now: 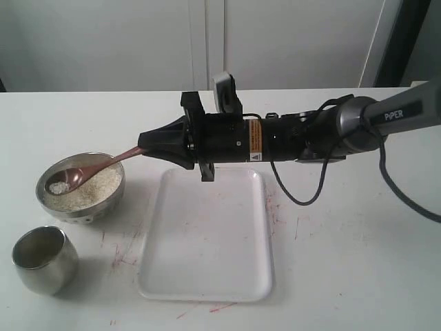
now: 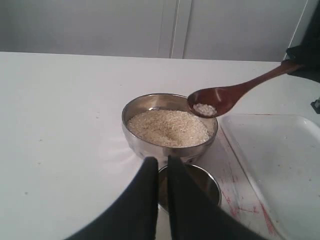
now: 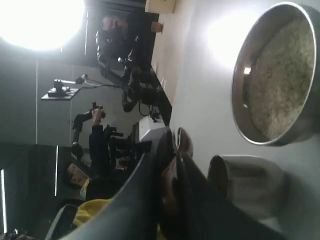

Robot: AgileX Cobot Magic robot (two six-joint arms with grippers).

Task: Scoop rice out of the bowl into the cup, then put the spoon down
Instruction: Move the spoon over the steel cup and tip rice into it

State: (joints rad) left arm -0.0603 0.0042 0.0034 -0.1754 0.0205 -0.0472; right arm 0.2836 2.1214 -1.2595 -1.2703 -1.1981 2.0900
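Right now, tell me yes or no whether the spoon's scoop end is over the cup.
No: the spoon, with a little rice in it, is over the bowl, and the cup stands apart.

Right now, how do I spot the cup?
In the exterior view, find the white tray. Two steel vessels stand left of it; the cup is the lower, smaller one. It bulges and narrows at the mouth, unlike the wide bowl of rice.

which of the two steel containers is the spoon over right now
The wide shallow bowl full of rice: the spoon hangs above it. The small rounded cup stands apart, away from the spoon.
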